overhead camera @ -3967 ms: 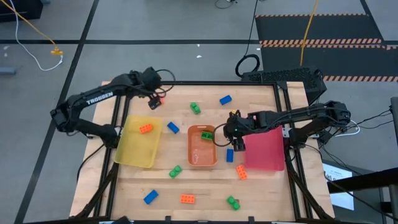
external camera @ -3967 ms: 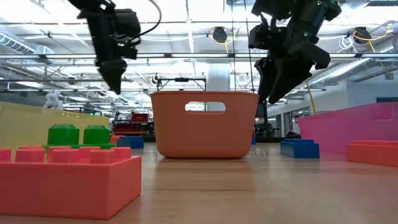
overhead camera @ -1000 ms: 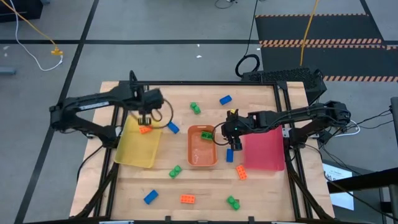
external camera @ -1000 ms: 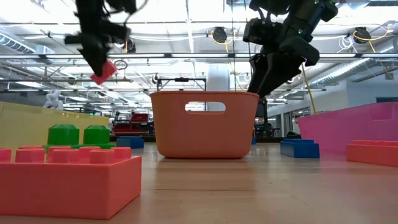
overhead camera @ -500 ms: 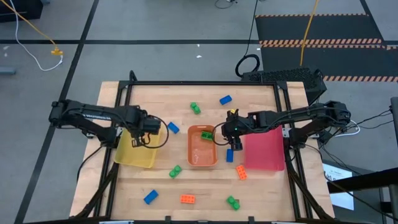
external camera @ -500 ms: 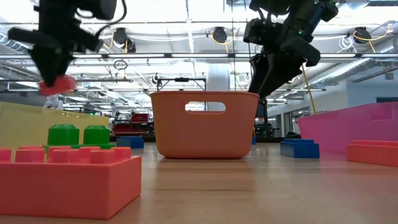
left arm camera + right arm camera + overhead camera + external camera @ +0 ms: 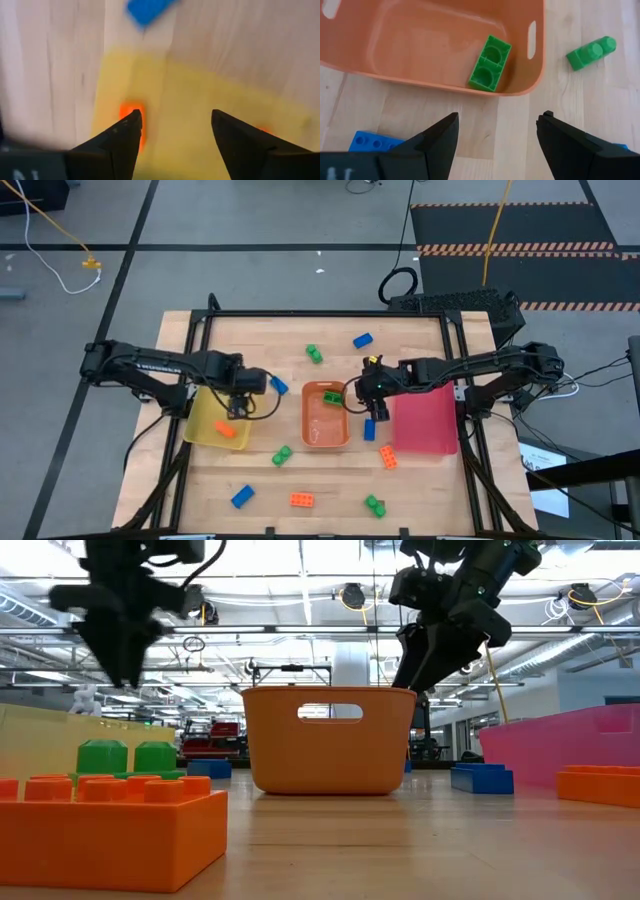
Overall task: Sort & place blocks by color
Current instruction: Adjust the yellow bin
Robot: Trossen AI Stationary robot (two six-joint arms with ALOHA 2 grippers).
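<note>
right wrist view and high view show green block inside orange tray.

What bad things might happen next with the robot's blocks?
The left gripper hangs open over the yellow tray, where an orange block lies; moving away low, it might bump the tray's wall. The right gripper waits open between the orange tray and a blue block; coming down there, it might nudge the tray.

Both tools open, empty, raised
</note>
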